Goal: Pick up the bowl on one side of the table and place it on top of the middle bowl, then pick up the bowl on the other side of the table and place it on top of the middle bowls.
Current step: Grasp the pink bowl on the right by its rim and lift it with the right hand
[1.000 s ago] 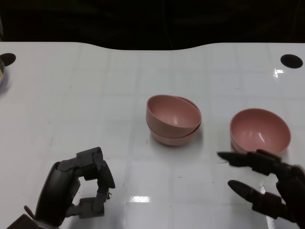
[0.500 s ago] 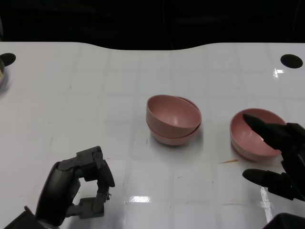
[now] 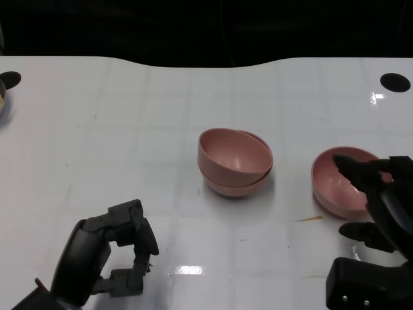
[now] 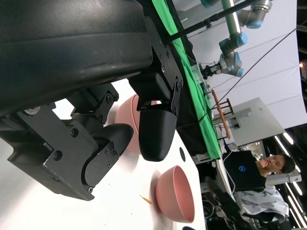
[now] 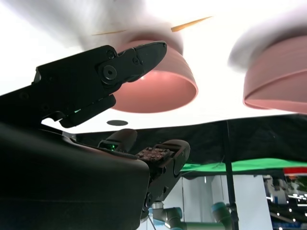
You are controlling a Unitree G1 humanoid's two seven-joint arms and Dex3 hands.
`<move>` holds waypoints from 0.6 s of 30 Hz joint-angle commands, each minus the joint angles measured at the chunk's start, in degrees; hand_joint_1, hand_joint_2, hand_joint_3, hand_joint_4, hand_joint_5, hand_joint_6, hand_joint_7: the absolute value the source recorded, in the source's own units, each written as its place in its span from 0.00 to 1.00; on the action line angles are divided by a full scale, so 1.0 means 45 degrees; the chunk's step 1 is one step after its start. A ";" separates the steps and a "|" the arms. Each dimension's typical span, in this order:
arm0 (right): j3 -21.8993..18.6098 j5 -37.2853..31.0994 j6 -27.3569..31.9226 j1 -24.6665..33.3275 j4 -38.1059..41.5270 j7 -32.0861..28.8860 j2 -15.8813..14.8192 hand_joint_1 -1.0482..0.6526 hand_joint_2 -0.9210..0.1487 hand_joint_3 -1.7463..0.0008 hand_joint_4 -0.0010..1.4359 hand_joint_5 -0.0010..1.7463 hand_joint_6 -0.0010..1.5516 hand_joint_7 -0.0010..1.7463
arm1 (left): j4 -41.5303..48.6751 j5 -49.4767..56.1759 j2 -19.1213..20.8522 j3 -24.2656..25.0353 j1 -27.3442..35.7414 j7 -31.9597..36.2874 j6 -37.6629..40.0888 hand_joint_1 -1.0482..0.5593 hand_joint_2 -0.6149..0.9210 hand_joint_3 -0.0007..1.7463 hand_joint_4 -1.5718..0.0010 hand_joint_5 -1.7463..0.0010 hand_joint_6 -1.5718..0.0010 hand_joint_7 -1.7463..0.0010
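Bowls tell most of the story: two pink ones already sit nested at the middle of the white worktop (image 3: 129, 116), the upper one (image 3: 233, 152) tilted a little inside the middle bowl (image 3: 235, 184), so the first half of the stacking looks done. The remaining bowl (image 3: 342, 184) stands upright on the robot's right side, well apart from the stack, and that is where the right hand (image 3: 374, 200) is working. Its fingers are spread, one reaching over the near rim above the bowl's hollow and another lower down outside the wall; the right wrist view shows the same straddle, a dark finger (image 5: 120, 67) lying against the pink side (image 5: 163, 88). That posture suits a pinch on the rim, but I cannot tell whether the fingers have actually closed on it, and the bowl is not lifted. The left hand (image 3: 116, 248) rests low at the near left, fingers curled inward around nothing, presumably parked out of the way. A thin orange sliver (image 3: 310, 219) lies on the surface just in front of the right bowl.
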 commanded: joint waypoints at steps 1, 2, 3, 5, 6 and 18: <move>0.0451 -0.0196 0.0463 -0.0639 0.0815 -0.0141 -0.0351 0.31 0.12 0.99 0.14 0.29 0.25 0.01 | -0.0267 0.0286 0.0170 0.0116 0.0164 0.0034 0.0008 0.64 0.66 0.83 0.42 0.00 0.50 0.05; 0.0609 -0.0178 0.0594 -0.0839 0.1109 -0.0091 -0.0336 0.31 0.12 0.99 0.15 0.28 0.25 0.01 | -0.0302 0.0253 0.0160 0.0113 0.0183 -0.0008 0.0020 0.65 0.66 0.83 0.42 0.00 0.50 0.05; 0.0764 -0.0155 0.0683 -0.1029 0.1408 -0.0090 -0.0337 0.31 0.11 1.00 0.16 0.26 0.26 0.01 | -0.0322 0.0235 0.0151 0.0113 0.0197 -0.0035 0.0029 0.65 0.66 0.84 0.42 0.00 0.50 0.05; 0.1069 -0.0057 0.0780 -0.1443 0.2155 -0.0181 -0.0315 0.32 0.12 1.00 0.18 0.24 0.27 0.01 | -0.0327 0.0236 0.0135 0.0111 0.0217 -0.0050 0.0003 0.65 0.66 0.84 0.42 0.00 0.50 0.05; 0.1237 -0.0045 0.0855 -0.1664 0.2549 -0.0206 -0.0314 0.32 0.12 1.00 0.19 0.23 0.27 0.01 | -0.0322 0.0285 0.0134 0.0112 0.0224 -0.0025 -0.0027 0.65 0.66 0.84 0.42 0.00 0.50 0.05; 0.2642 0.0469 0.0908 -0.3984 0.6347 -0.0527 -0.0587 0.43 0.00 0.97 0.59 0.09 0.57 0.04 | -0.0151 0.0454 0.0130 0.0124 0.0187 -0.0044 -0.0255 0.65 0.66 0.82 0.43 0.00 0.50 0.06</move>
